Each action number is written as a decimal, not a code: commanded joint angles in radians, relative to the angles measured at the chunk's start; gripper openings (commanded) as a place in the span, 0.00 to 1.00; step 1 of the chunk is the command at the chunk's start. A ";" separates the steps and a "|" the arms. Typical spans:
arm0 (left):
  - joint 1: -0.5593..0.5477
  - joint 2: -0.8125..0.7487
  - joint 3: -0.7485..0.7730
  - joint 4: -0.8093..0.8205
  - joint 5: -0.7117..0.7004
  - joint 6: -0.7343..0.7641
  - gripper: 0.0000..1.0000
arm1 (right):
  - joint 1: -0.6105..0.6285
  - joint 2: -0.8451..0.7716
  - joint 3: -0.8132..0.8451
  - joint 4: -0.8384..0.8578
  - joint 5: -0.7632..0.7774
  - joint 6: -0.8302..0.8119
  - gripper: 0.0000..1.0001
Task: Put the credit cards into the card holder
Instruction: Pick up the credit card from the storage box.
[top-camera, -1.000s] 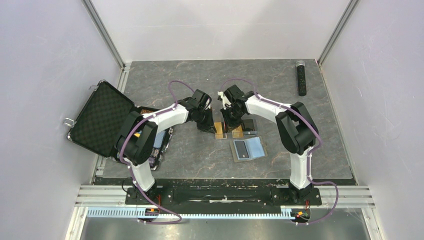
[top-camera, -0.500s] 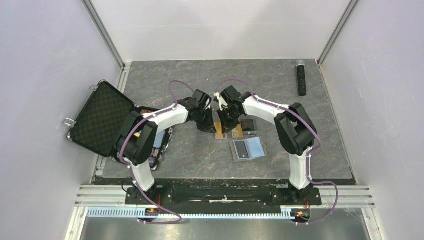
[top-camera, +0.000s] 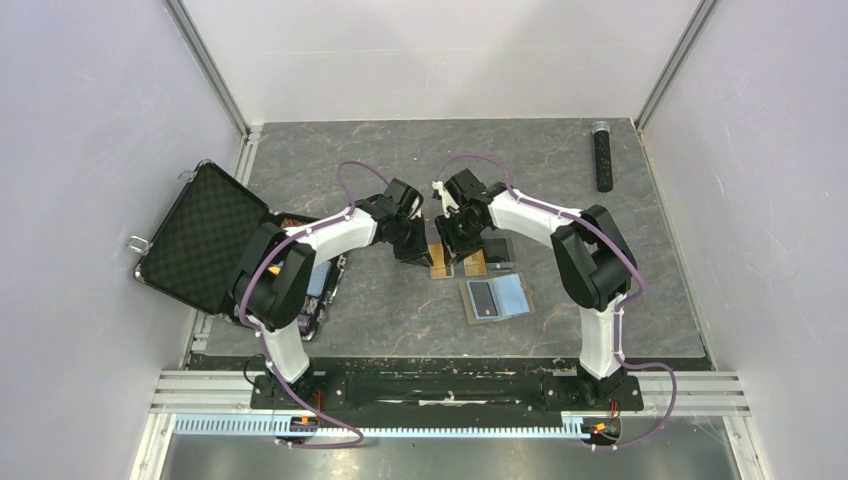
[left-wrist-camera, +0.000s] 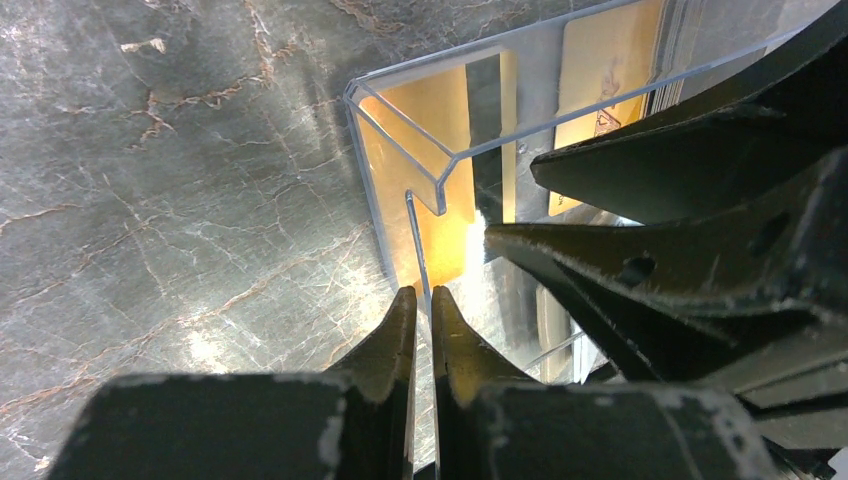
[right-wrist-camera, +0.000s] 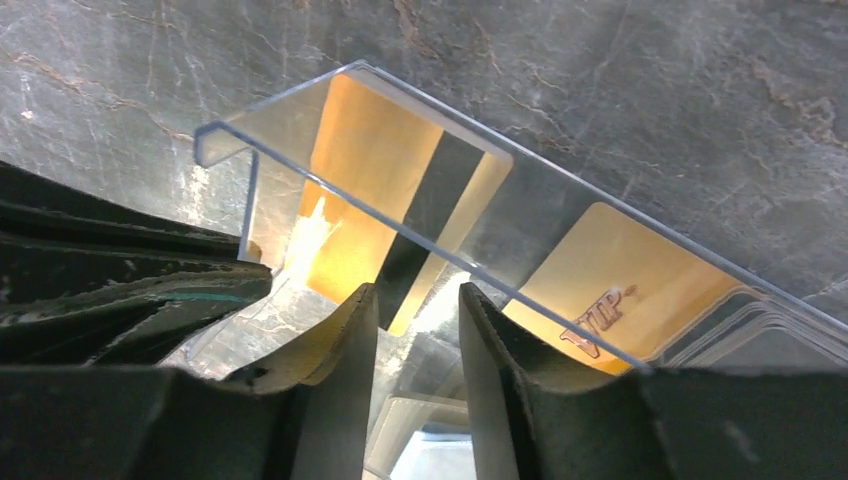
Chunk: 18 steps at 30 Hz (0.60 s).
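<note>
On the table (top-camera: 330, 170), the card holder (top-camera: 497, 298) lies open with its light blue inside up. It sits just toward the arm bases from the clear box (left-wrist-camera: 440, 170), and neither arm touches it. The credit cards (right-wrist-camera: 390, 200) show through the box walls: one with a dark stripe, one marked VIP, and a stack at the far edge.

The left end effector (left-wrist-camera: 423, 318) is pressed almost together, pinching the thin upright wall of the clear box. The right end effector (right-wrist-camera: 418, 330) is a little spread, hovering close over the near edge of the striped one. We cannot tell whether it touches.

We judge the step to be drawing one card out. To do it well:
- Hold the left pinch firm, so the box does not slide.
- Bring the right tips down astride a single card's edge, not the box rim.
- Close gently and lift straight out.
- Stay clear of the left fingers (left-wrist-camera: 400, 330), which crowd close.
</note>
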<state>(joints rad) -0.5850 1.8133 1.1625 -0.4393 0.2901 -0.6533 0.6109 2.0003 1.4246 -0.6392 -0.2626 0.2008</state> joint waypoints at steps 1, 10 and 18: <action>-0.035 0.045 -0.024 -0.006 -0.013 0.047 0.07 | -0.005 0.002 -0.027 0.034 0.003 -0.017 0.35; -0.036 0.052 -0.018 -0.006 -0.010 0.048 0.07 | -0.001 0.029 -0.042 0.070 -0.099 0.007 0.13; -0.036 0.051 -0.017 -0.006 -0.009 0.049 0.07 | 0.006 0.017 0.006 0.048 -0.111 0.012 0.00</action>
<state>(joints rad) -0.5861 1.8133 1.1625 -0.4393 0.2897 -0.6529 0.5896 2.0026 1.3941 -0.6212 -0.3176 0.2020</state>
